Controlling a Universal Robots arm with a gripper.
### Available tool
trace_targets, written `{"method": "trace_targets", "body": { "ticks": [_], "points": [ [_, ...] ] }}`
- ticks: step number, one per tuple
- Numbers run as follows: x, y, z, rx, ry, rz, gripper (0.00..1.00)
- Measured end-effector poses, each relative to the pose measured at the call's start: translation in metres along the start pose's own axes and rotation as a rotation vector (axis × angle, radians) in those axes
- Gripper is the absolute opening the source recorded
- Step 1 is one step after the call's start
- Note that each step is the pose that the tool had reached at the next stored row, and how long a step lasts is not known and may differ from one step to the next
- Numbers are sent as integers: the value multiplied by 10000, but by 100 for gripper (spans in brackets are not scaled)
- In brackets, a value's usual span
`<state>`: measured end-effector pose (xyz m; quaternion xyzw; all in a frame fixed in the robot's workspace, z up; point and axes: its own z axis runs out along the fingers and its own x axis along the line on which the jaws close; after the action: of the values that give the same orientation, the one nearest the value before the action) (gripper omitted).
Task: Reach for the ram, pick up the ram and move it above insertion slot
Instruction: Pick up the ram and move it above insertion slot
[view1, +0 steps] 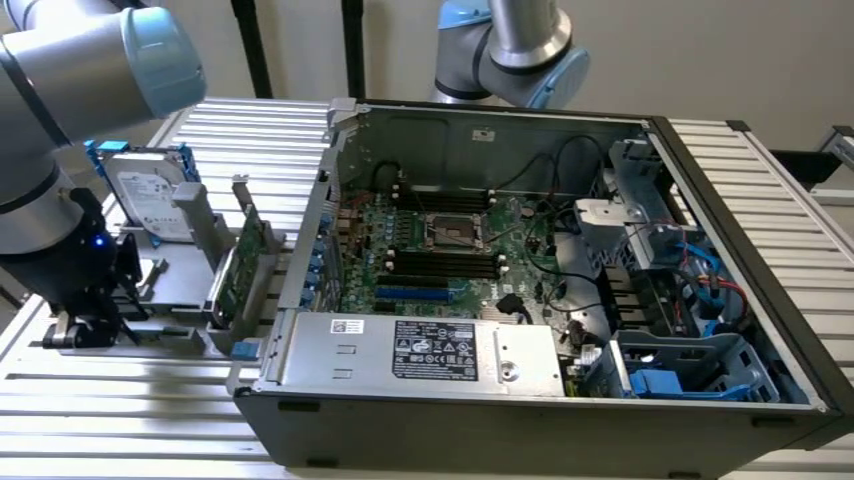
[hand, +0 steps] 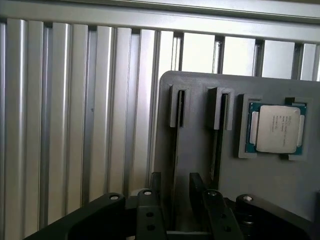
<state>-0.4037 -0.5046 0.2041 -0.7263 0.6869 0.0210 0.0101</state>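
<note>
Where I work: a ribbed aluminium table (view1: 761, 190) against a plain wall.
Behind the table rises a pale beige wall (view1: 707, 60), evenly lit, with dark upright posts (view1: 248, 45) at the table's far edge; its silvery slats (hand: 60, 125) run in long parallel grooves beneath me.

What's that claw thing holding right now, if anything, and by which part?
Nothing is held. The gripper is open, with its fingers on either side of an empty slot, away from the ram, which stands on edge in the grey holder.

One case (view1: 534, 440); one hard drive (view1: 150, 198); one processor (hand: 274, 128)
</note>
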Motion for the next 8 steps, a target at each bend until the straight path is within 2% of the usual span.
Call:
{"method": "trace_targets", "body": {
  "ticks": [8],
  "points": [
    [2, -1, 49, -4, 2, 0, 37]
  ]
}}
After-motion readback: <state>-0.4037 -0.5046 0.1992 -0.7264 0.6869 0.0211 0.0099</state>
